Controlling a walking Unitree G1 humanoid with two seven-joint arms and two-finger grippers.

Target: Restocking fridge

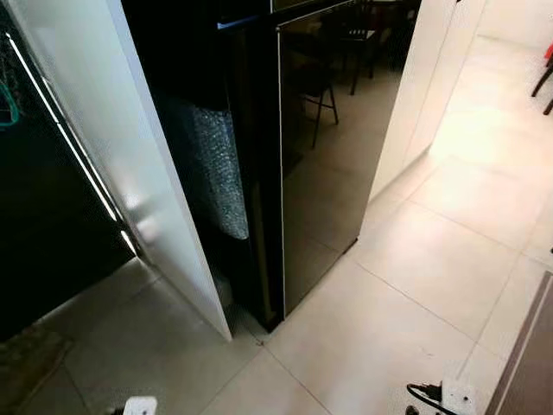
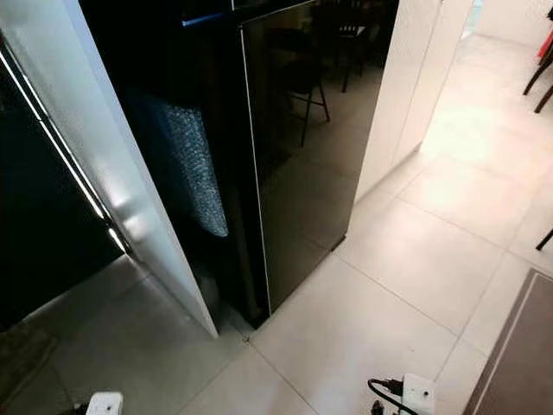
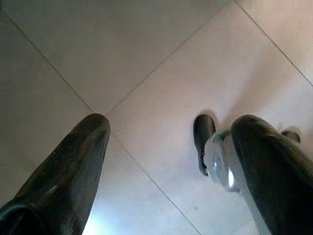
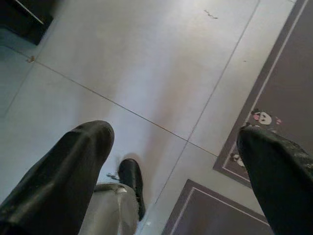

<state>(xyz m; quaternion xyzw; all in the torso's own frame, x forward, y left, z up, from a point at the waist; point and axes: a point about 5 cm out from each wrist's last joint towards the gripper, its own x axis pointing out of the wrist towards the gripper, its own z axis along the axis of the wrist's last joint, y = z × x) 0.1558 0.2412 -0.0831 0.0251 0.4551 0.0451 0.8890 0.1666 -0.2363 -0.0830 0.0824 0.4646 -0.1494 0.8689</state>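
Fridge (image 1: 324, 156) stands shut ahead, well apart from left hand (image 3: 166, 147) & right hand (image 4: 176, 166), both w/ fingers apart, pointing at floor (image 1: 415, 285).

Left gripper (image 3: 168, 171) has two thick black fingers (image 3: 68, 176) with a matte, slightly grained surface and rounded tips. Right gripper (image 4: 176, 181) looks alike. Below each: a silver leg ending in a black foot (image 3: 202, 142).

Pale tiled floor (image 1: 415, 285), glossy white panels (image 1: 130, 164).
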